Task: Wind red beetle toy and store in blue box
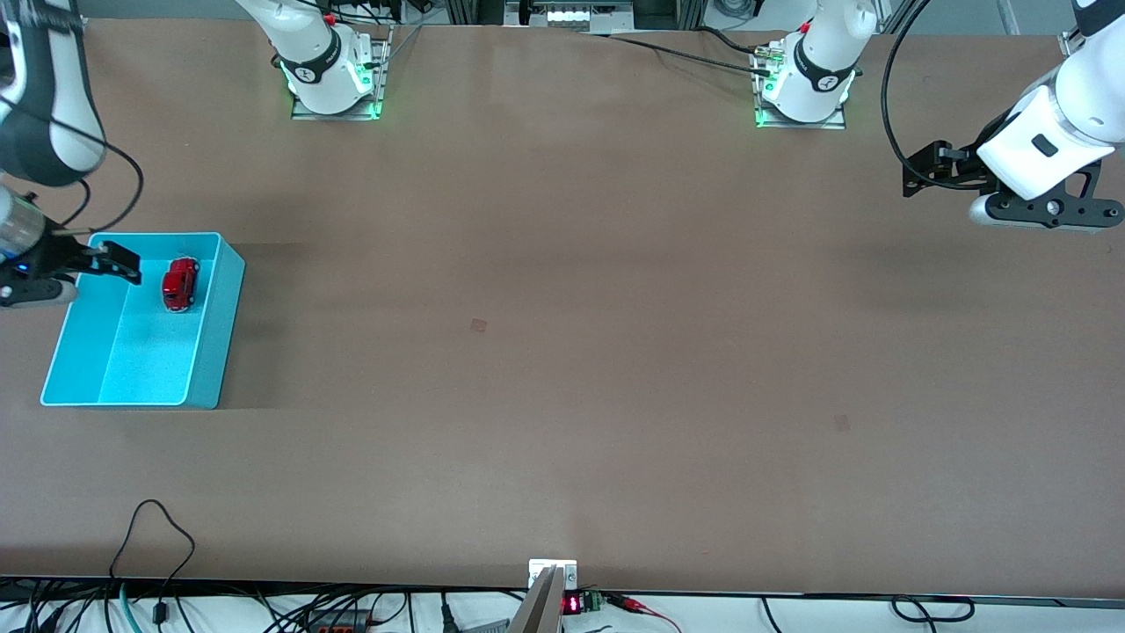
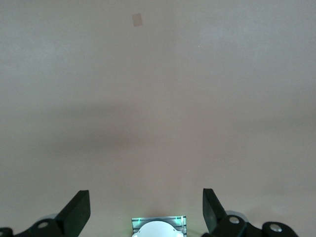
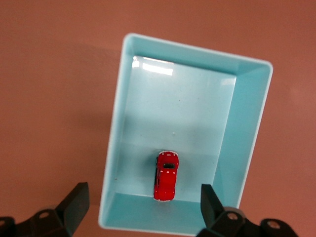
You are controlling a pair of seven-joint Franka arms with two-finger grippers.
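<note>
The red beetle toy (image 1: 179, 283) is seen on the floor of the blue box (image 1: 206, 352), at the end farther from the front camera. The right gripper (image 1: 112, 262) is held above it, jaws released and empty; a careless descent could knock the box wall. The left gripper (image 2: 146, 207), spread wide, is parked over bare table (image 1: 562, 352).

Red beetle toy (image 1: 179, 284) in blue box (image 1: 211, 352)

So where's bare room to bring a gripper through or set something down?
Bare tabletop runs from the blue box to the left arm's end, where the open left gripper waits. Inside the box, the floor nearer the front camera is free; the red beetle toy and the open right gripper crowd its farther end.
</note>
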